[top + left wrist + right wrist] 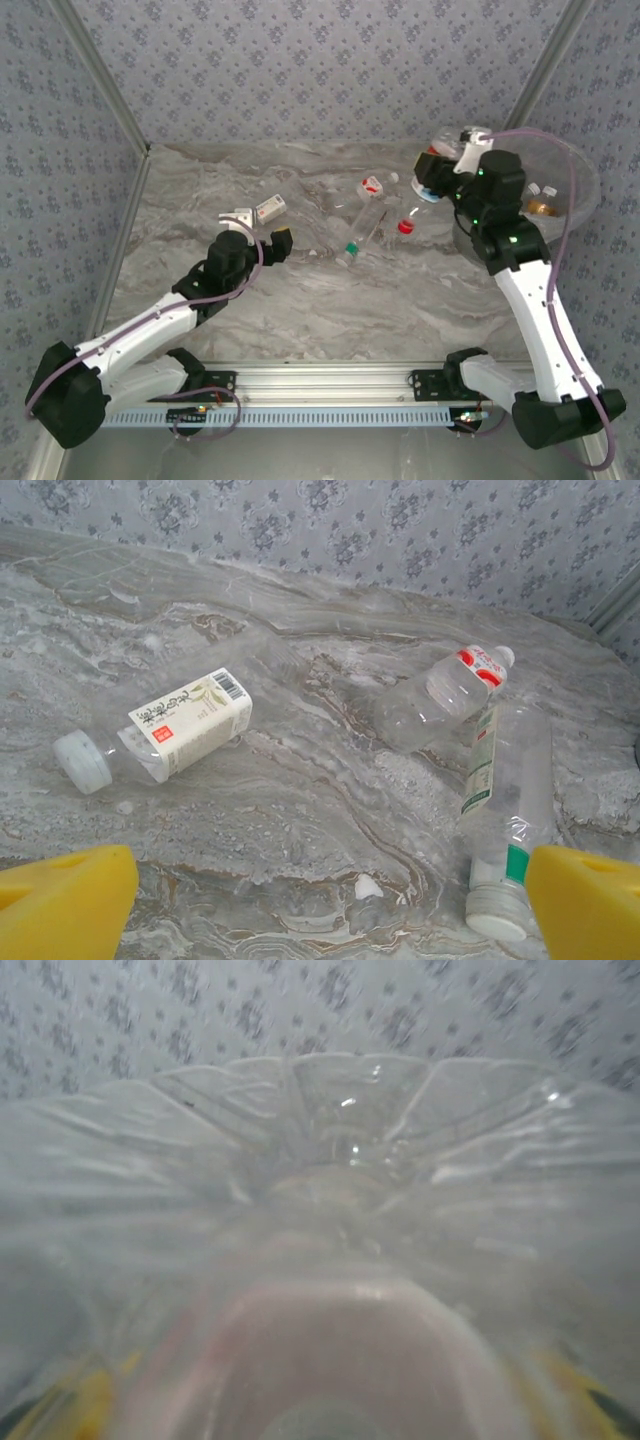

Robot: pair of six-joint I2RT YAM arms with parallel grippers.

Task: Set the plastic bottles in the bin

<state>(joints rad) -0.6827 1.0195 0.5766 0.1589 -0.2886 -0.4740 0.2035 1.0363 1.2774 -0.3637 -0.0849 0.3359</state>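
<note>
Bin [582, 172]: stands at the far right of the table [300, 300], upright. Two bottles lie inside it, a white-cap bottle [547, 189] and a brown bottle [540, 207] just beside it.

Held bottle [340, 1200]: clear plastic, clamped in the right gripper [447, 168]. The jaws are closed partway on its body. Its ribbed base fills the wrist view, blurred, with yellow fingers [75, 1405] at the lower corners. From the top view the gripper and bottle are at the bin's left rim. Whether the bottle is past the rim cannot be told.

Loose bottles, all lying on their sides in the middle of the table:
- Red-label bottle [372, 187] [452, 688], farthest back.
- Green-cap bottle [362, 232] [508, 810], long and clear, its neck end toward the arms. Its far end is touching or nearly touching the red-label bottle.
- Cream-label bottle [270, 210] [175, 730], white cap, well apart to the left of the others.

Left gripper [258, 228] [320, 915]: jaws fully spread and empty. It is well above the table, just short of the cream-label bottle. The wrist view shows one finger at each lower corner, the right one just beside the green-cap bottle's cap.
</note>
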